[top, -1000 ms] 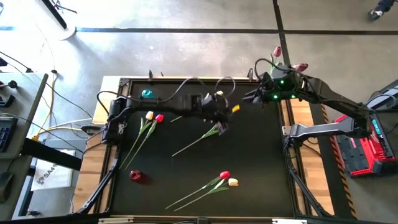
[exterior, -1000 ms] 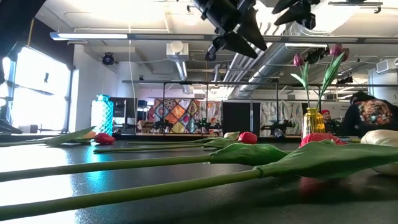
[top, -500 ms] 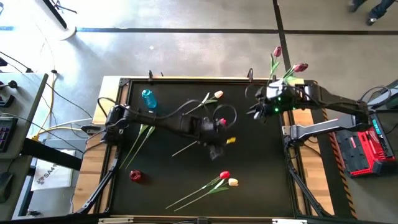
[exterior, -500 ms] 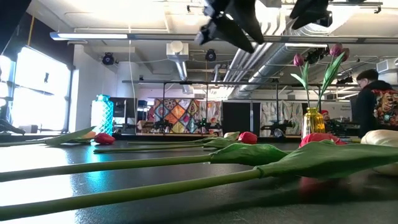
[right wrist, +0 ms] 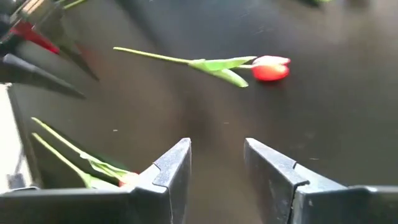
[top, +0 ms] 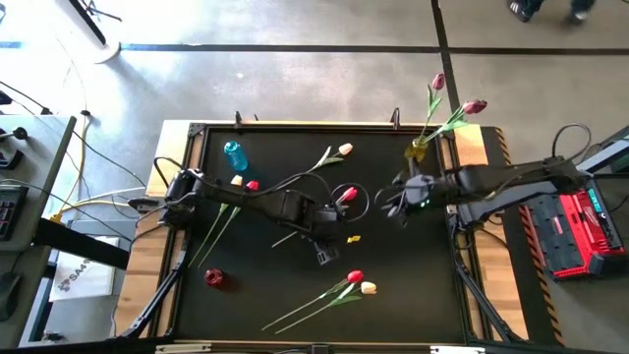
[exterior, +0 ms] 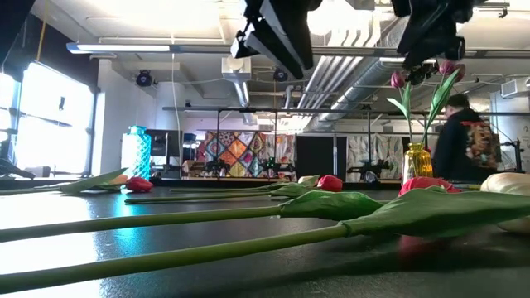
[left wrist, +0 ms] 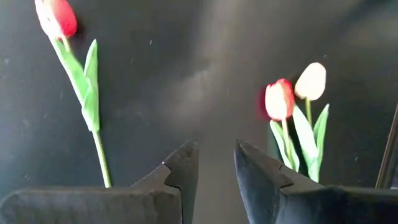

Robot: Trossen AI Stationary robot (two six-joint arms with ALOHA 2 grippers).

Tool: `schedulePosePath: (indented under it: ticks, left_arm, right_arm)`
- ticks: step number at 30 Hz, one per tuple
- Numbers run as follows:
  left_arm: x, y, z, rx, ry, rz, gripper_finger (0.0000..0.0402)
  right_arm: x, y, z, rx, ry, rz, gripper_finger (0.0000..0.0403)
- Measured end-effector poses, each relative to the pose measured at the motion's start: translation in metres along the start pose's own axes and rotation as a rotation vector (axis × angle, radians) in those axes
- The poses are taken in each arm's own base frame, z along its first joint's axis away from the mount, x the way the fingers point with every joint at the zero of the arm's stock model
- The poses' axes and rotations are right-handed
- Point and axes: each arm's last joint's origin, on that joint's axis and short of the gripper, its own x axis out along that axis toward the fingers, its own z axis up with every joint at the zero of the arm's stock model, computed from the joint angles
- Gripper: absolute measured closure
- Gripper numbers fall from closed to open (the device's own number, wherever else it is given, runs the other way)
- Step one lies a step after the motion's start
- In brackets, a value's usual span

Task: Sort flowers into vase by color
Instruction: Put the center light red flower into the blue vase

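Left gripper (top: 327, 254) hangs above the middle of the black worktop (top: 413, 295). In the left wrist view its fingers (left wrist: 183, 171) stand a narrow gap apart with nothing between them: released, grasping nothing. Ahead of this gripper lie a red tulip (left wrist: 280, 99) and a cream tulip (left wrist: 310, 81) side by side, heads nearly touching; in the high view the same pair lies just in front of the gripper, toward the worktop's near edge (top: 356, 278). A further red tulip (left wrist: 57, 17) lies off to one side of the gripper, its stem running back toward the fingers.

Right gripper (top: 393, 204) hovers over the right part of the worktop, fingers (right wrist: 173, 168) apart and empty. A red tulip (right wrist: 269, 70) lies on the worktop beyond it, clear of the fingers.

A yellow vase (top: 418, 150) stands at the far right corner, behind the right gripper, holding two pink tulips (top: 474, 105). A teal bottle (top: 233, 153) stands at the far left. A person (exterior: 460, 149) is in the room beyond.
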Motion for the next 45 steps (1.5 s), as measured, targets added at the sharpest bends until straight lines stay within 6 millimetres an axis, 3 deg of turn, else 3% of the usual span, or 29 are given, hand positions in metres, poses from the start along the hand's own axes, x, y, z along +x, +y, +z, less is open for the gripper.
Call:
schedulePosePath:
  ticks: [8, 13, 17, 21, 25, 30, 35, 45]
  left_arm:
    - [0.008, 0.010, 0.002, -0.039, 0.024, 0.056, 0.0312]
    - [0.036, 0.026, 0.006, -0.074, 0.100, 0.090, 0.0312]
    - [0.056, 0.036, 0.004, -0.047, 0.171, 0.121, 0.0301]
    - [0.060, 0.047, 0.010, -0.001, 0.171, 0.120, 0.0273]
    - [0.065, 0.070, 0.014, 0.026, 0.176, 0.147, 0.0240]
    - [0.089, 0.096, 0.011, 0.023, 0.191, 0.051, 0.0213]
    - [0.105, 0.111, 0.012, 0.003, 0.111, 0.011, 0.0209]
    - [0.107, 0.122, 0.019, 0.068, 0.075, 0.028, 0.0210]
  right_arm:
    - [0.029, 0.006, -0.029, 0.087, -0.016, 0.088, 0.0265]
    - [0.036, 0.009, -0.038, 0.143, -0.044, 0.115, 0.0265]
    - [0.035, 0.010, -0.040, 0.157, -0.058, 0.108, 0.0265]
    - [0.035, 0.009, -0.040, 0.177, -0.063, 0.105, 0.0265]
    - [0.035, 0.009, -0.040, 0.194, -0.069, 0.097, 0.0265]
    - [0.035, 0.008, -0.040, 0.205, -0.080, 0.077, 0.0265]
    - [0.035, 0.005, -0.040, 0.241, -0.100, 0.042, 0.0265]
    - [0.038, -0.002, -0.034, 0.277, -0.123, -0.002, 0.0265]
